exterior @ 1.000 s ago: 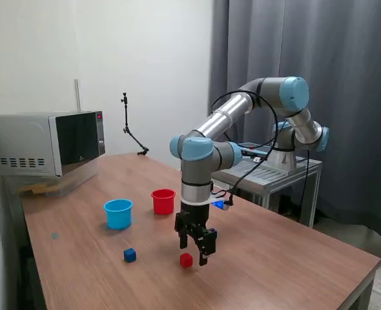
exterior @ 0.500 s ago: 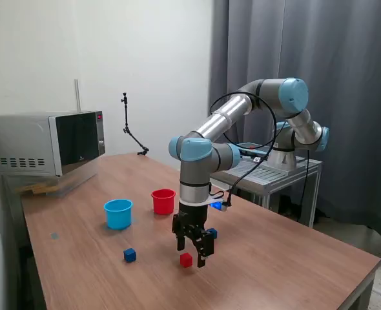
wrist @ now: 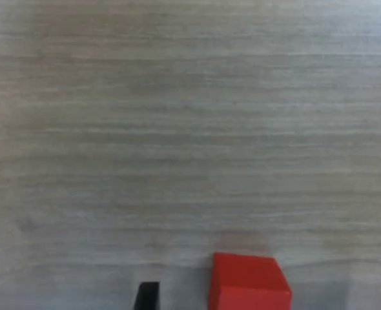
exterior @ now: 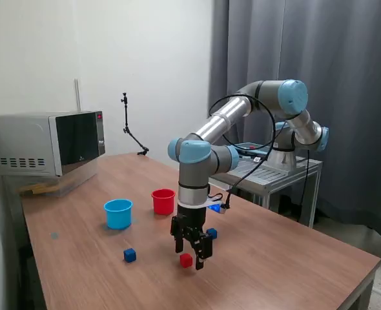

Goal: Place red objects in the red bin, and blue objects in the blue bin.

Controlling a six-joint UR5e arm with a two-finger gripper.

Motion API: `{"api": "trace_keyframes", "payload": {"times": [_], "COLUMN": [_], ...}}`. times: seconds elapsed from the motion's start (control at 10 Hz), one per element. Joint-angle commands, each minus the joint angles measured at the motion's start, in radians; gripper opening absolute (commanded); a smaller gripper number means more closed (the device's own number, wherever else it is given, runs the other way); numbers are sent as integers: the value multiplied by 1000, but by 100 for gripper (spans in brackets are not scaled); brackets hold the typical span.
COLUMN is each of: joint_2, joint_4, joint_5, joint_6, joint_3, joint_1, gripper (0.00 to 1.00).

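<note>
— where's the red cube (exterior: 186, 259) sitting?
— on the table (exterior: 281, 258), well in front of the red bin (exterior: 163, 201), right under the gripper (exterior: 189, 253).
— jaws?
— spread apart, empty. the cube sits between the fingers (wrist: 146, 297) but off-centre, so it needs a nudge sideways first.

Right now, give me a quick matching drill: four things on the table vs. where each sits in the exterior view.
Things:
1. red cube
2. blue cup
3. red cup
4. microwave

Places:
A. far end on the exterior view's left
B. just below the tool
C. on the exterior view's left of the red cup
D. between the blue cup and the arm

Pairs: 1-B, 2-C, 3-D, 4-A
</note>
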Motion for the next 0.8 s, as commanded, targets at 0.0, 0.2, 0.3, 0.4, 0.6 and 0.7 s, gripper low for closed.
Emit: {"api": "trace_keyframes", "payload": {"times": [0.0,0.2,0.3,0.4,0.6,0.7], "joint_2": [3,3,3,3,3,3], "joint_4": [0,0,0,0,0,0], "joint_5": [-1,-1,-1,-3,-1,-3], "joint_6": [0,-2,-5,-5,-5,-5], "joint_3": [-4,-10,-14,-18,-19,-18], "joint_1": [-2,-2,-2,-3,-7,-7], "gripper": [100,100,100,100,100,100]}}
